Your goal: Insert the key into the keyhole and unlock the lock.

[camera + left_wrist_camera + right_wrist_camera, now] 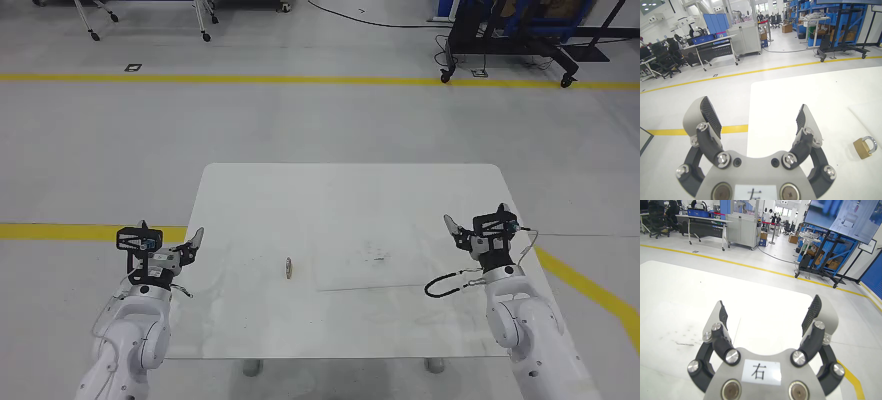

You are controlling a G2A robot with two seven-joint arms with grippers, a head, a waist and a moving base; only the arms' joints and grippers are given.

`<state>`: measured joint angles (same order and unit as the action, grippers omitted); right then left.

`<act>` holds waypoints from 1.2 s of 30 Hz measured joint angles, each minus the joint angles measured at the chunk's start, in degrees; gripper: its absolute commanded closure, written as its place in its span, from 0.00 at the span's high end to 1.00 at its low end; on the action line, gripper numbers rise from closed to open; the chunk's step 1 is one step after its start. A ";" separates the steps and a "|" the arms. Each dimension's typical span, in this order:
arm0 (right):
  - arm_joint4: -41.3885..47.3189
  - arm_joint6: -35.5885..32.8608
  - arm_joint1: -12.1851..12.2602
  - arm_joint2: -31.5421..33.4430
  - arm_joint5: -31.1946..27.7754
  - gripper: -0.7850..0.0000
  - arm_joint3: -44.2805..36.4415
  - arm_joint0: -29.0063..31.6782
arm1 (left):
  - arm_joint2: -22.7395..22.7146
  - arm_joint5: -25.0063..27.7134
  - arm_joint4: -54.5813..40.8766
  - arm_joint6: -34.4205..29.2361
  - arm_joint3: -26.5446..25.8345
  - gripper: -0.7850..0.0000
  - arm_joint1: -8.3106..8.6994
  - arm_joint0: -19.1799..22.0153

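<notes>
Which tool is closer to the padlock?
The left tool; the brass padlock lies on the table much farther from the right tool.

My left end effector [753, 103] sits low at my left side, jaws spread wide and empty. My right end effector [768, 299] mirrors it at my right side, jaws likewise wide and empty. Both wrists point forward, with the arms well apart.

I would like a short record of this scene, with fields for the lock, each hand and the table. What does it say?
lock: brass padlock, lying on the table, apart from both hands
left hand: open, empty, at the table's left edge
right hand: open, empty, over the table's right side
table: white, rounded corners
task state: lock untouched
</notes>
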<state>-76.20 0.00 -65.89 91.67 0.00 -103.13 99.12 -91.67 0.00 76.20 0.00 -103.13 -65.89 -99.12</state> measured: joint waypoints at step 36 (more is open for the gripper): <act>-20.18 1.10 1.99 -25.54 -58.04 0.48 33.41 -37.22 | 0.00 0.00 0.00 0.00 0.00 1.00 0.00 0.00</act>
<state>-96.39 1.10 -63.90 66.13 -58.04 -69.72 61.90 -91.67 0.00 76.20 0.00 -103.13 -65.89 -99.12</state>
